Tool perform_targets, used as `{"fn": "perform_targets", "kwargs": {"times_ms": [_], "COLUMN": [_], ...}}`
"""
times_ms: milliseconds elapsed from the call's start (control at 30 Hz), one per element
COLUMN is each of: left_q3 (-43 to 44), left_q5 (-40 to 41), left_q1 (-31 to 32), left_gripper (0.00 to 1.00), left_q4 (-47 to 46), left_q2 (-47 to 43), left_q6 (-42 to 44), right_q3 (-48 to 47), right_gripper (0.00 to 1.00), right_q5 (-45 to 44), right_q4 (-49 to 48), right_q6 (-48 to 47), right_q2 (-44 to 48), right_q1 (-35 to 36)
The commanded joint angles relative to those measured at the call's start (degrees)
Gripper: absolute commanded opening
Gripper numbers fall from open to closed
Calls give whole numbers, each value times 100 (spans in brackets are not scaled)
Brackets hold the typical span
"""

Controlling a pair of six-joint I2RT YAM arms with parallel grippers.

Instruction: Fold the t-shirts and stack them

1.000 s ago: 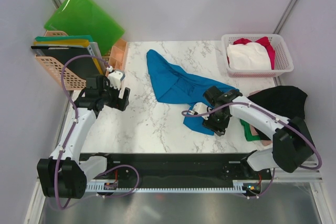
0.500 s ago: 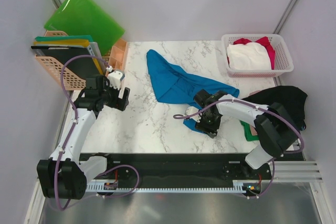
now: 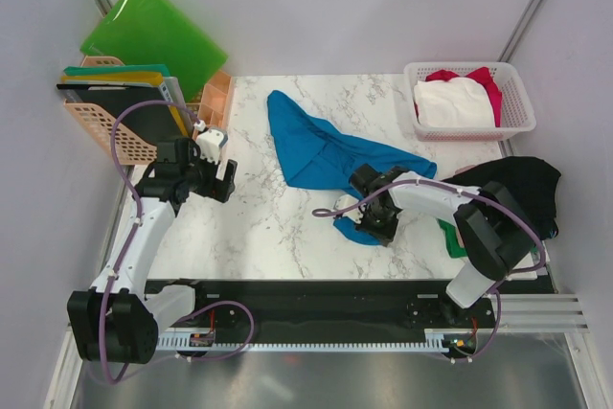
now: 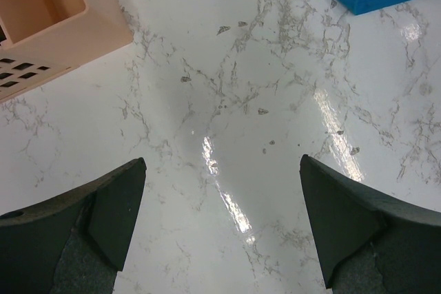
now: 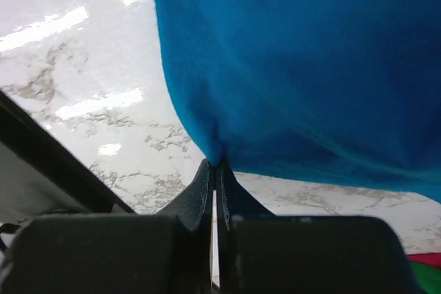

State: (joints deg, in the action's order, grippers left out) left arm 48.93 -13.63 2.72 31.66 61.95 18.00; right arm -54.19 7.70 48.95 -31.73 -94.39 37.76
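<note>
A bright blue t-shirt (image 3: 316, 146) lies crumpled across the middle of the marble table. My right gripper (image 3: 370, 228) sits at its near corner, shut on the cloth's edge. In the right wrist view the blue t-shirt (image 5: 310, 67) fills the upper frame, and its fold is pinched at the tips of the right gripper (image 5: 216, 164). My left gripper (image 3: 223, 179) hangs open over bare marble at the table's left; in its wrist view the left gripper (image 4: 222, 163) holds nothing. A black t-shirt (image 3: 517, 189) and a green one (image 3: 456, 238) lie at the right edge.
A white lattice basket (image 3: 518, 93) at the back right holds a white t-shirt (image 3: 452, 102) and a red one (image 3: 484, 79). A peach basket (image 3: 96, 126) with folders stands at the left, its corner (image 4: 48, 18) near my left gripper. Green plastic folders (image 3: 153, 31) lean behind it.
My right gripper slid left onto the blue t-shirt's near corner and closed on the cloth. The left arm has not moved.
</note>
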Motion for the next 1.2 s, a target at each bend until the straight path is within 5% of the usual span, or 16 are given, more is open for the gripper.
{"fn": "perform_targets", "kwargs": {"times_ms": [0,267,633,767,933,1167], "left_q3": [135,205,38,73,12,73], "left_q5": [18,53,194,185,159,97], "left_q1": [9,9,9,9,9,9], "left_gripper": [100,100,100,100,100,100], "left_q4": [-2,-11,-28,-11,-37,-55], "left_q2": [27,142,-140,-96,-105,36], "left_q6": [-16,2,63,63,72,46], "right_q3": [-606,-3410,-4406,-4180,-3441,-2326], "right_gripper": [0,0,0,52,63,59], "right_q5": [397,1171,1443,1454,768,1302], "right_q4": [307,1143,1090,1328,731,-244], "right_q6": [78,597,694,536,693,1439], "right_q2": [429,352,-667,-809,-117,61], "right_q1": [161,1198,1972,2165,2087,1350]}}
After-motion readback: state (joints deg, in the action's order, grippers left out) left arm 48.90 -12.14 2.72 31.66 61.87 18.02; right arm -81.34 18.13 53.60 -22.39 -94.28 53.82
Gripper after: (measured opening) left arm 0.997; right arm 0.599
